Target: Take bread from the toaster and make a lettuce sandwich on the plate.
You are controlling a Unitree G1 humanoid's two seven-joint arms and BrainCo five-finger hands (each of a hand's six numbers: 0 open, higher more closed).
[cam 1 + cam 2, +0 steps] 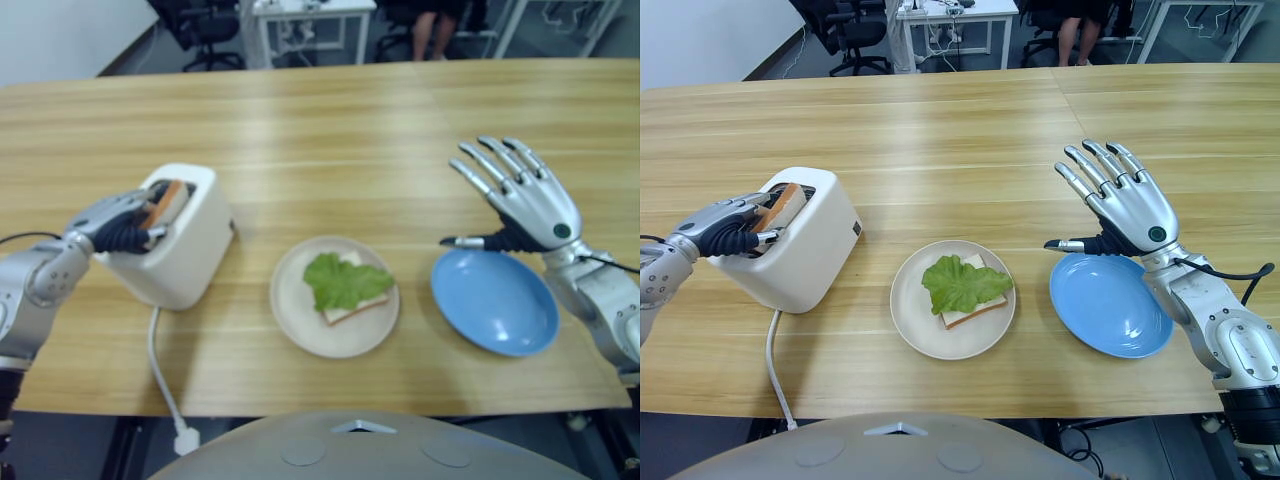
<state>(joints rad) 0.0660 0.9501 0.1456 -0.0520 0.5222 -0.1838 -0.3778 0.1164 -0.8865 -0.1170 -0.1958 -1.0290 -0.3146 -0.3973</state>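
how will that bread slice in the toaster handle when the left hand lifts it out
The bread slice is probably light and fairly stiff, since it stands upright in the toaster slot. It is likely crumbly, so the left hand should pinch gently.

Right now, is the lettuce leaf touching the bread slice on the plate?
Touching. The right eye view shows the lettuce leaf lying directly on the bread slice, covering most of it.

**Pale wood, bright crockery**

The table is showing pale wood grain. The toaster is looking cream, its bread tan, the lettuce green, the plate beige, the dish plain blue. The left hand and right hand are gleaming silver.
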